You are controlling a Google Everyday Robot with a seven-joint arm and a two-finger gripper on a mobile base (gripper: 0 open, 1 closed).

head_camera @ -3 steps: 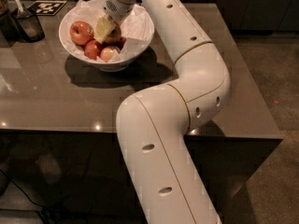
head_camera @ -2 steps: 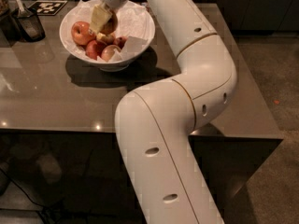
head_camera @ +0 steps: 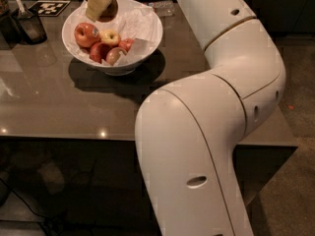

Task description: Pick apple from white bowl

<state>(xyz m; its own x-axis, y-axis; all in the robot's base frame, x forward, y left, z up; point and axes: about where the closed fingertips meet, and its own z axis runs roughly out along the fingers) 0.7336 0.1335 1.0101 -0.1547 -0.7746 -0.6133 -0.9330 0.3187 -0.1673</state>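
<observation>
The white bowl [head_camera: 129,67] stands at the back left of the dark table [head_camera: 54,102], lined with crumpled white paper. My gripper [head_camera: 102,5] hangs just above the bowl's far rim, at the top edge of the view. Its tan fingers [head_camera: 97,3] are closed around a rounded, dark reddish shape that looks like the apple [head_camera: 111,10], mostly hidden by them. A big red apple [head_camera: 85,34], a small pale yellow apple [head_camera: 109,36] and several red apples [head_camera: 101,51] lie in the bowl.
A small dark container [head_camera: 28,27] with a utensil stands left of the bowl. A black-and-white marker card [head_camera: 49,7] lies behind it. My white arm [head_camera: 221,82] crosses the table's right side. The table's front edge runs below the bowl.
My gripper has risen from among the apples to above the bowl's rim, with the apple held in it. The other apples stay in the bowl.
</observation>
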